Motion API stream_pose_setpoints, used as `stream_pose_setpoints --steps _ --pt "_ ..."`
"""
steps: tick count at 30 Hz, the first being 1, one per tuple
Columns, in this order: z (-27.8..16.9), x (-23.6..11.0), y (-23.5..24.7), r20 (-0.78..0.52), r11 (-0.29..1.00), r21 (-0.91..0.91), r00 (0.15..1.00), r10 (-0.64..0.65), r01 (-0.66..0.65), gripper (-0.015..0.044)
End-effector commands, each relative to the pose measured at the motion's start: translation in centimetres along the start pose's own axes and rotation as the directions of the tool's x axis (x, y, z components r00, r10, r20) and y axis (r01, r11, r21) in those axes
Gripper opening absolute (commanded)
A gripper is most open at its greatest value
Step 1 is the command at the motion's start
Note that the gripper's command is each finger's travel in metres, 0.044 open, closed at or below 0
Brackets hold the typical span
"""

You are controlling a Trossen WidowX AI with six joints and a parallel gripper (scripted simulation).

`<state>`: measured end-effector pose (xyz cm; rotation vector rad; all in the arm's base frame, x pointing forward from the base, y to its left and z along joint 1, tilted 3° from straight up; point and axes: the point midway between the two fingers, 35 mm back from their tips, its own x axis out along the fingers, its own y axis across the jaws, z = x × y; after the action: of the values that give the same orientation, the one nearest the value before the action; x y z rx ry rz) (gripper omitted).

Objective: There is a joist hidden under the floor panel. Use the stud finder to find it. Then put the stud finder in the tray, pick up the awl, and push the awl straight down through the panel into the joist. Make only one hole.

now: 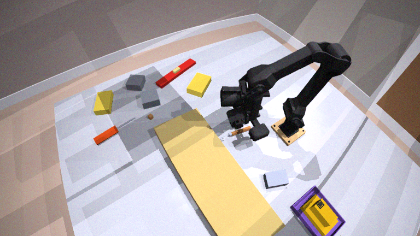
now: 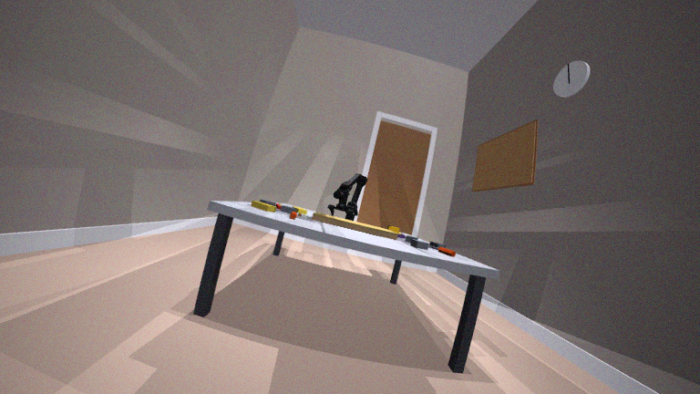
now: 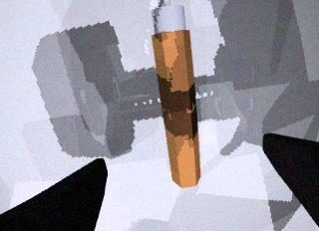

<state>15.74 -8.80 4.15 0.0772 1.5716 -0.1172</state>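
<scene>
The awl, with an orange-brown handle, lies on the table beside the floor panel. In the wrist view its pale collar and shaft point to the top of the frame. My gripper is open and empty, above the table, with the awl's handle showing between and beyond its two black fingertips. The pale yellow floor panel lies flat; no hole shows in it, and the joist is hidden. The yellow stud finder sits inside the purple tray.
A pale grey block lies between the panel and tray. Beyond the panel's far end are a red level, yellow blocks, grey blocks, a small brown cube and an orange-handled screwdriver.
</scene>
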Motion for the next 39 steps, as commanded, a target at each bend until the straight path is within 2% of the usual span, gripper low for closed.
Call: stream_pose_setpoints --steps 1,7,22,31,39 --pt "-0.3 0.7 0.1 -0.013 1.000 0.003 1.000 0.000 0.000 0.0440" --pt "-0.3 0.7 0.1 -0.013 1.000 0.003 1.000 0.000 0.000 0.0440" --pt "-0.3 0.7 0.1 -0.013 1.000 0.003 1.000 0.000 0.000 0.0046" --pt "-0.2 0.2 0.0 -0.013 1.000 0.003 1.000 0.000 0.000 0.0000" --pt "0.2 -3.4 -0.2 -0.013 1.000 0.003 1.000 0.000 0.000 0.0000"
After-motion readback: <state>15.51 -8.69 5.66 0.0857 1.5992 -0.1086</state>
